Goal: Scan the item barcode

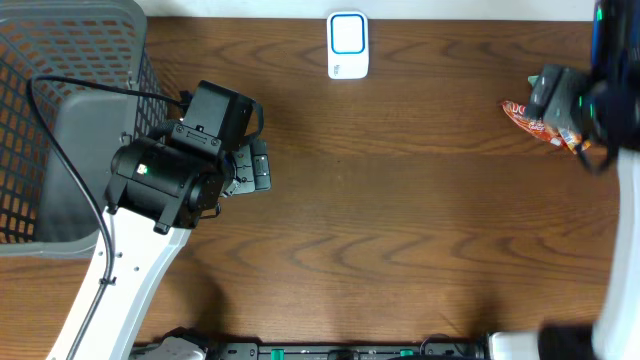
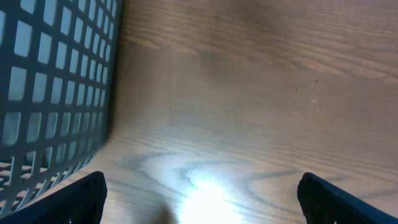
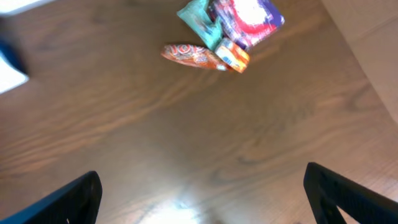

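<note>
The packets point(image 3: 217, 37) lie heaped on the worktop point(image 1: 400, 220) ahead of the right hand point(image 3: 202, 202) and apart from it, so that arm is much the nearer. The orange packet point(image 3: 193, 56) has its long axis across the hand's gap. Teal and purple-red ones touch it; all look glossy, and no barcode shows. Both hands gape empty, the left hand point(image 2: 199, 199) beside the basket point(image 1: 60, 120). The scanner point(image 1: 348, 45) is well to the right hand's left.

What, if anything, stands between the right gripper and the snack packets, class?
Nothing visible. In the right wrist view only bare table lies between the open right gripper and the snack packets. In the overhead view, the stretch from them to the white scanner is also bare.
</note>
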